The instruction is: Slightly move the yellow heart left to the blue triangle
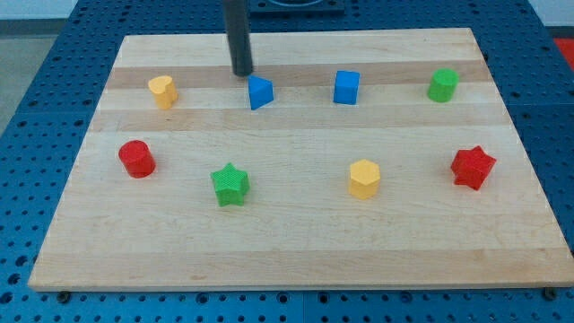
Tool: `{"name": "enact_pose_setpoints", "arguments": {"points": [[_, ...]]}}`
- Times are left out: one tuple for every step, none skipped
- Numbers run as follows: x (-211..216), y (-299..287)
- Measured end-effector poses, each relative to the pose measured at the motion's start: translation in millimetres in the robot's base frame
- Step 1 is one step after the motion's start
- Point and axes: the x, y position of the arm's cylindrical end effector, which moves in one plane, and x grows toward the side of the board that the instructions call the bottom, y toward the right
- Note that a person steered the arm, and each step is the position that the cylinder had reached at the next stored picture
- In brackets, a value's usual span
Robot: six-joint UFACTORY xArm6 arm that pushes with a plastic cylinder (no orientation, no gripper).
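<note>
The yellow heart (162, 91) lies near the view's upper left of the wooden board (296, 251). The blue triangle (260, 92) lies to its right, about a hundred pixels away, in the same row. My tip (243, 73) is the lower end of the dark rod and stands just above and slightly left of the blue triangle, close to it but apart. The tip is well to the right of the yellow heart.
A blue cube (346, 87) and a green cylinder-like block (442, 85) lie in the upper row to the right. In the lower row lie a red cylinder (136, 159), a green star (230, 185), a yellow hexagon (364, 178) and a red star (473, 168).
</note>
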Motion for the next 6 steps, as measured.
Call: {"name": "enact_pose_setpoints", "arguments": {"points": [[-15,-50],[10,-110],[30,-106],[30,-39],[18,-39],[-6,-117]]}}
